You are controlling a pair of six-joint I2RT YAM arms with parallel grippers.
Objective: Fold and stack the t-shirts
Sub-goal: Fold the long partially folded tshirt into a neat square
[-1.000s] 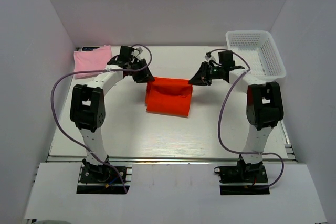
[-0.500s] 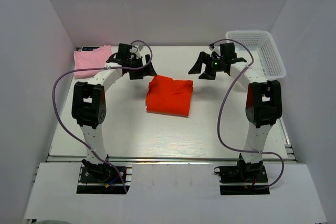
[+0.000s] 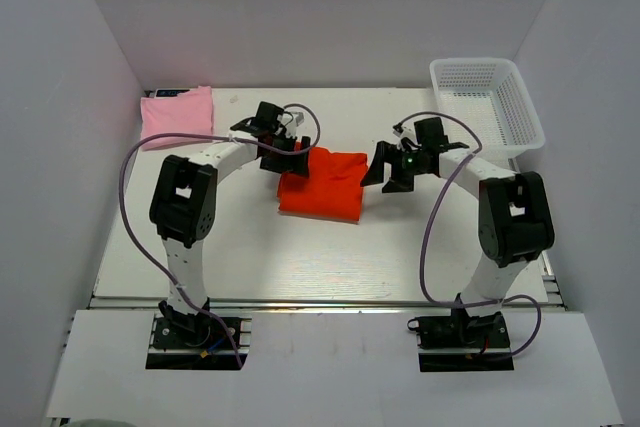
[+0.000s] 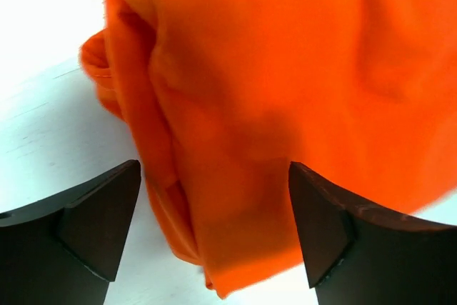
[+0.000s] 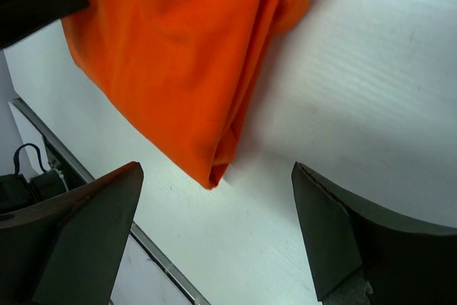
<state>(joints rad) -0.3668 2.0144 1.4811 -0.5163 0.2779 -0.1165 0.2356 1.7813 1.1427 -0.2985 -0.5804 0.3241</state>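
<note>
Left gripper, right gripper: jaws apart, flanking the folded orange t-shirt; pink t-shirt well apart.

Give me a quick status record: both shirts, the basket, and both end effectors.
orange t-shirt: roughly folded, centre, not gripped
pink t-shirt: folded, far left corner, apart from the orange one
stack: not yet made
basket: white mesh, far right corner
left end effector: open, over the orange t-shirt's left edge
right end effector: open, at the orange t-shirt's right edge
</note>
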